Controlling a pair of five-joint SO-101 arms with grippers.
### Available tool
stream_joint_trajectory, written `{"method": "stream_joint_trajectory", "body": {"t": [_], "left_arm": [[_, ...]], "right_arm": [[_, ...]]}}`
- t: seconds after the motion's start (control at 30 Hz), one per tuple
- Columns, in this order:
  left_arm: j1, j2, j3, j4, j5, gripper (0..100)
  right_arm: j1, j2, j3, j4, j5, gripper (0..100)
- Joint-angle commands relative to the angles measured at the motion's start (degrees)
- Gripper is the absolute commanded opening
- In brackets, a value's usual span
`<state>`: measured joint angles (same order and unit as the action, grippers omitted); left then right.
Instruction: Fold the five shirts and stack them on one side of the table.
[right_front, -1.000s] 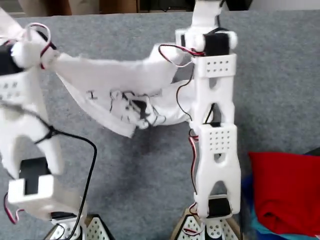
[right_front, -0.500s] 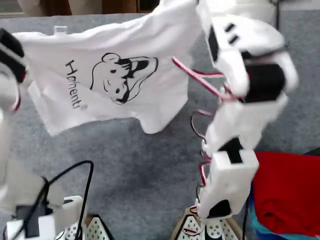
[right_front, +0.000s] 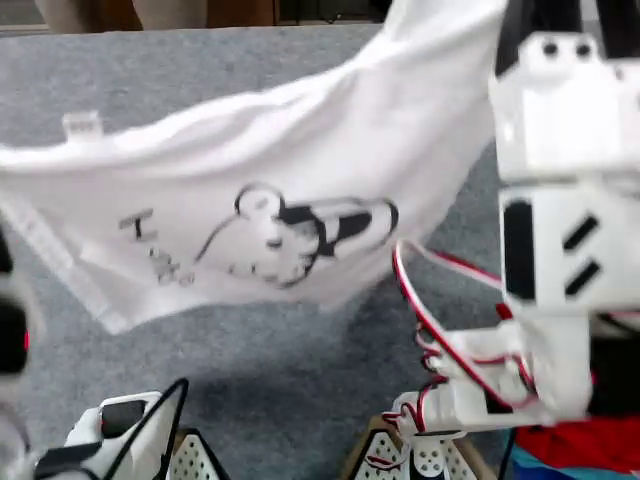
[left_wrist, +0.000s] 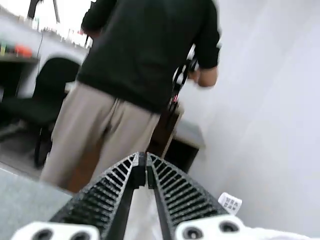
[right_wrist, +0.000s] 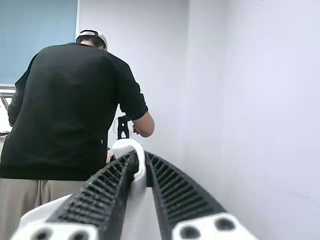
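A white shirt (right_front: 250, 190) is held up in the air over the grey table (right_front: 280, 380). It is stretched wide between the two arms and no part of it is seen touching the table. A black drawing (right_front: 290, 235) of a cartoon face is seen on the shirt, and a small white tag (right_front: 82, 125) is seen sticking up at its top edge. The left gripper (left_wrist: 145, 162) is squeezed tight on a bit of the white cloth, with its black ribbed fingers pressed together. The right gripper (right_wrist: 141, 159) is squeezed tight too, and a small loop of the white cloth is pinched at its tip. The right arm (right_front: 560, 200) is seen big and white at the right side. A red shirt (right_front: 590, 440) is seen near the foot of that arm, laid on something blue-green (right_front: 520, 462), which may be another folded shirt.
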<state>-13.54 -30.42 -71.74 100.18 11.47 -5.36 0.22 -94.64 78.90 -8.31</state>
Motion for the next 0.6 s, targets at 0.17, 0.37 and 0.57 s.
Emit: {"method": "stream_joint_trajectory", "body": {"t": [0.17, 0.37, 0.57], "left_arm": [[-0.5, 1.9, 10.7, 0.4, -1.3, 2], [-4.2, 5.6, 33.8, -4.7, -1.1, 2], [-8.6, 8.7, 56.5, -30.6, -1.0, 2]], "right_arm": [[0.6, 0.7, 7.6, 0.8, 0.6, 0.5], [0.4, 7.2, 19.7, -6.3, 0.8, 0.5], [-2.0, 17.3, 27.8, -15.0, 0.8, 0.5]]}}
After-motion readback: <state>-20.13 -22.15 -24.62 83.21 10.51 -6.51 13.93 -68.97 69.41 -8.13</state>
